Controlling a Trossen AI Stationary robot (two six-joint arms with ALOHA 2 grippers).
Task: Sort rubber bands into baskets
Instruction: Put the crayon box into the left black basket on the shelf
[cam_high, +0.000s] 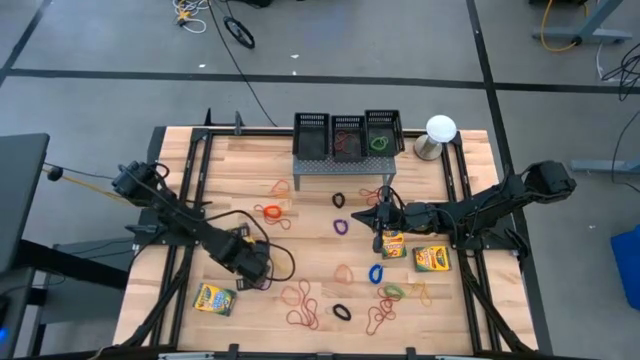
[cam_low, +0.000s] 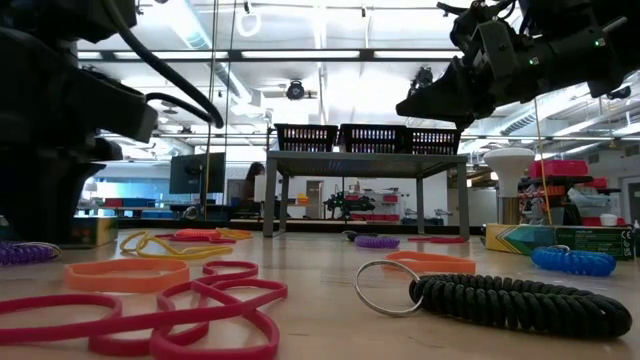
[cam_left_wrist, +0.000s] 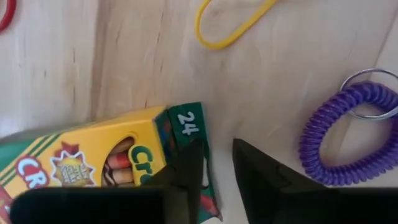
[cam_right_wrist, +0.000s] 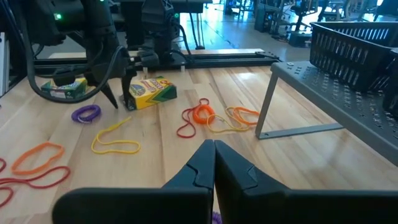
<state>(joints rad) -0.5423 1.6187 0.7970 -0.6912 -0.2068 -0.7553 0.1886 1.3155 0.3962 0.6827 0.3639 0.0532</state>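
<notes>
Bands nearest the left gripper (cam_left_wrist: 217, 168) are lying beyond its part-open, empty jaws: purple coil (cam_left_wrist: 348, 134) to one side, crayon box (cam_left_wrist: 106, 162) touching the other; right gripper (cam_right_wrist: 214, 165), jaws closed, is waiting mid-bench.

A pale wooden table (cam_high: 250, 160) stands on a grey floor (cam_high: 100, 50) crossed by dark lines. Cables (cam_high: 215, 20) trail over it. Beyond, long ceiling lights (cam_low: 300, 55) glow above what may be shelves (cam_low: 560, 170).

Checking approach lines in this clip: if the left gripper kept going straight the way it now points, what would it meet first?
Most likely the bare wooden table. The left gripper points down at it, one finger at the crayon box corner, with the purple coil band off to one side. Depth is hard to judge.
</notes>
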